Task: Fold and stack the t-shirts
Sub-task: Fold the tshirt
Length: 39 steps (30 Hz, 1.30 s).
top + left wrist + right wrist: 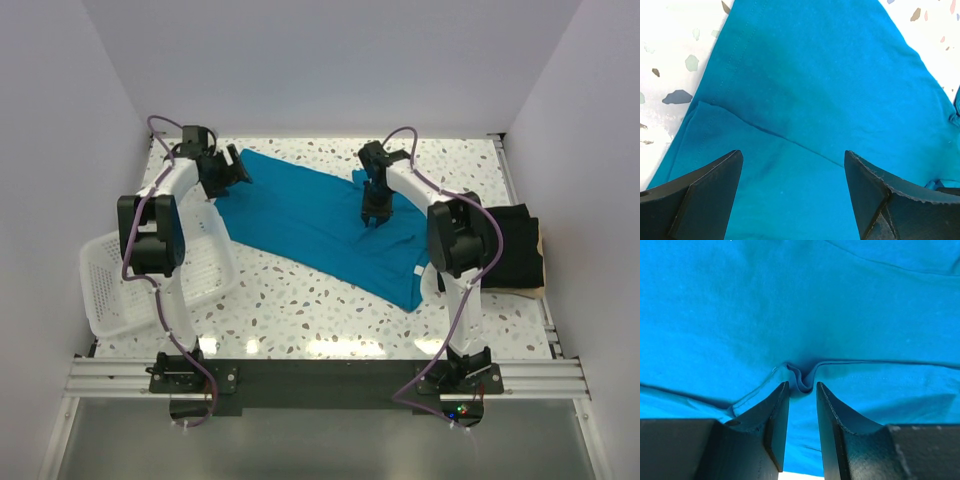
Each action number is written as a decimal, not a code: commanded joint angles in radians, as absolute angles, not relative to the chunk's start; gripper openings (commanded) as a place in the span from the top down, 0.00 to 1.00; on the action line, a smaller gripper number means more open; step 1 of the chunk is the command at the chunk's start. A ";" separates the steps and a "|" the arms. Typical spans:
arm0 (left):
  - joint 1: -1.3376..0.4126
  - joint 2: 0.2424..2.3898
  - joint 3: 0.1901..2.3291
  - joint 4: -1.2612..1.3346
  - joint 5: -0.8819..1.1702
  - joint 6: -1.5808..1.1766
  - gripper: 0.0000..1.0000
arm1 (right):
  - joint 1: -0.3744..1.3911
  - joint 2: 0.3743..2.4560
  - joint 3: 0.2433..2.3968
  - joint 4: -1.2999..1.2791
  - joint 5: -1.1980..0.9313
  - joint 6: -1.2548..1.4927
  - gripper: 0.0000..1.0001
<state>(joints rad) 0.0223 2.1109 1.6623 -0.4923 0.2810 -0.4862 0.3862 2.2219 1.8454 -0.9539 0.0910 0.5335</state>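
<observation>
Status: plain teal-blue soft cloth t-shirt [300, 215] lies spread on the white speckled table [300, 315]. It runs diagonally from far-left to near-right. Plain black cloth t-shirt [510, 240] sits folded at the table's right edge, beside my right arm and apart from the teal one. White plastic mesh basket [100, 300] is at the left edge, not involved.

My right gripper [801, 385]: jaws nearly together, closing on a small raised pleat of the teal shirt, mid-body toward its right side. The wrist view shows the pucker touching both fingertips.

My left gripper [792, 156]: jaws wide apart, holding nothing, hovering over the shirt's far-left end, where a seam and a folded-over layer show. Can't tell if the tips touch cloth.

Judgement: the step in hand is the first fold of the teal shirt. The black one looks done, so roughly halfway.

To do it well:
- The right pinch will be shallow, tips only, and may slip on the lift. Want a deeper bite. Can't tell how many layers will be caught.
- Left should close on the edge, not mid-panel, so both grips sit along one line.
- Lift both together and low, cloth taut between them. Carry across and lay edge on edge.
- Let go only once the cloth lies flat, or the pleat will crease into the fold.
</observation>
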 commanded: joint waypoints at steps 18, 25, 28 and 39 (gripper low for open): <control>0.028 2.066 1.651 -0.465 0.298 -0.466 0.12 | 0.393 2.187 1.904 -0.919 0.041 0.557 1.00; 0.028 2.065 1.644 -0.468 0.296 -0.460 0.12 | 0.394 2.203 1.904 -0.900 0.018 0.564 1.00; 0.029 2.063 1.643 -0.469 0.293 -0.459 0.12 | 0.396 2.191 1.898 -0.876 0.011 0.574 1.00; 0.028 2.074 1.647 -0.469 0.290 -0.459 0.12 | 0.396 2.195 1.885 -0.842 0.002 0.586 0.99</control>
<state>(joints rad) 0.0223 2.1109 1.6413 -0.4877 0.2810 -0.4782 0.3882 2.2372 1.8660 -0.8829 0.0101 0.5659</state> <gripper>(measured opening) 0.873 0.018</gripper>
